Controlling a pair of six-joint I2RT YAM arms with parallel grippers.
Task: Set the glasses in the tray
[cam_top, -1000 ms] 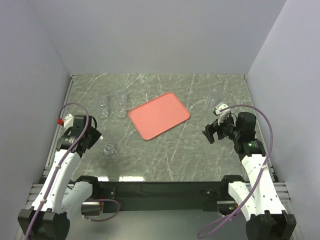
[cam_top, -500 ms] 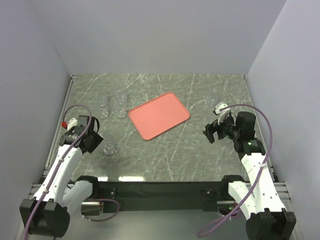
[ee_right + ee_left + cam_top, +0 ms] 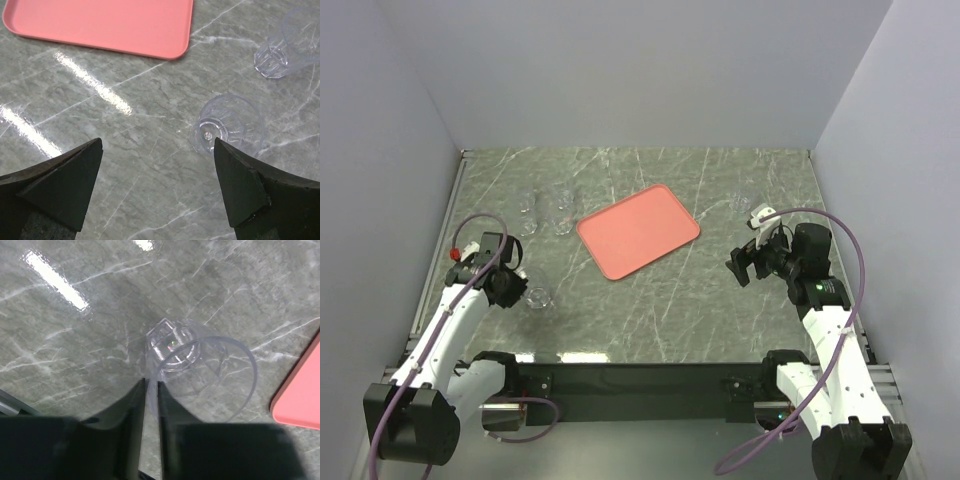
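Top camera: the tray (image 3: pixel 638 232) lies at an angle in the middle of the table (image 3: pixel 670 310) with nothing in it. A group of four glasses (image 3: pixel 563 226) stands just off its left corner. My left gripper (image 3: pixel 516 283) sits right against the near glass (image 3: pixel 537 297) at the left front, well apart from that group. The right gripper (image 3: pixel 741 267) hangs to the right of the tray. One faint right-side glass (image 3: pixel 740 202) shows beyond it, and I cannot make out another from here.

Left wrist camera: the fingers (image 3: pixel 131 410) are drawn to a narrow slit. The wall of the near glass (image 3: pixel 200 372) runs into that slit, with one finger outside and the other seemingly inside the rim. I read that as a pinch on the wall. The glass is empty and appears to sit on the table, and a corner of the tray (image 3: pixel 300 390) shows at the right edge. My worry is that a thin, slick wall held on one side can pivot or slip as I lift. The glass could then drop, roll, or clip the tray's raised rim on the way in.

Right wrist camera: the jaws stand wide and hold nothing. The closer glass (image 3: pixel 227 130), empty, stands beyond the tip of the finger at the right of the view. The farther glass (image 3: pixel 292 40) stands apart beyond it, and the bare tray (image 3: pixel 100 25) is at the top. If I close off-centre, that finger would likely shove the glass sideways, perhaps into its neighbour
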